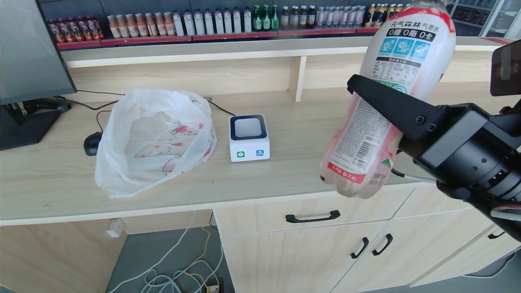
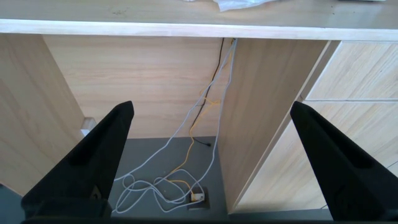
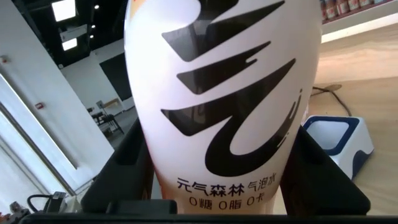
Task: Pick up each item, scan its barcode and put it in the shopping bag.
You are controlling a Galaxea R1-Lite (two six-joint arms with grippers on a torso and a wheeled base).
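The right gripper (image 1: 374,101) pinches one pink drink bottle (image 1: 407,53) and holds it tilted in the air over the front edge of the counter (image 1: 293,134). One white shopping bag (image 1: 154,138) sits open on the counter. One small scanner (image 1: 249,137) stands just beside it. The left gripper (image 2: 214,155) is spread wide, low in front of the counter.

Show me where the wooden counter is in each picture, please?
Head view: the counter runs across the middle, under the shopping bag and scanner.
Left wrist view: its front edge, above the floor cables, with a bit of the shopping bag on it.
Right wrist view: the counter beside the bottle, with the scanner on it.
Shared landmarks: scanner for head and right wrist; shopping bag for head and left wrist.
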